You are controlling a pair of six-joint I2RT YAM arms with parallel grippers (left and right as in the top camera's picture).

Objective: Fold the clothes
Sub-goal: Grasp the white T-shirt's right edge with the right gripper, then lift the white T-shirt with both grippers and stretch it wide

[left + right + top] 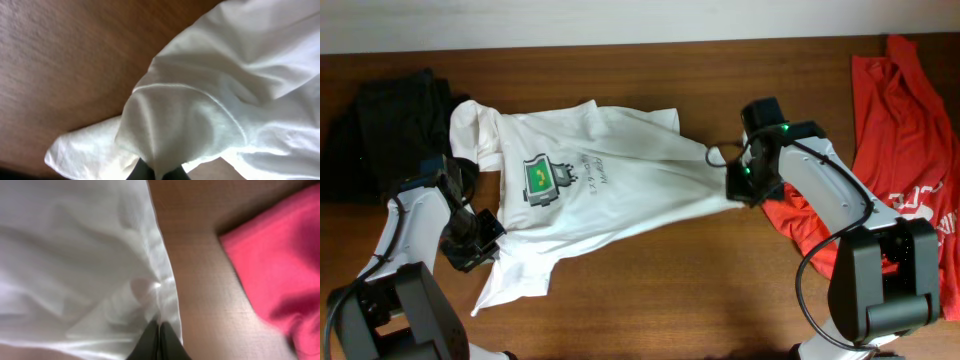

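Note:
The white T-shirt with a green-and-grey pixel print lies spread on the wooden table, stretched between both arms. My left gripper is shut on its lower left edge; the pinched white cloth shows in the left wrist view above the fingers. My right gripper is shut on the shirt's right edge, seen in the right wrist view at the fingertips. The red T-shirt with white lettering lies crumpled at the right, and also shows in the right wrist view.
A black garment lies heaped at the back left. The table's far edge meets a white wall. Bare wood lies in front of the white shirt.

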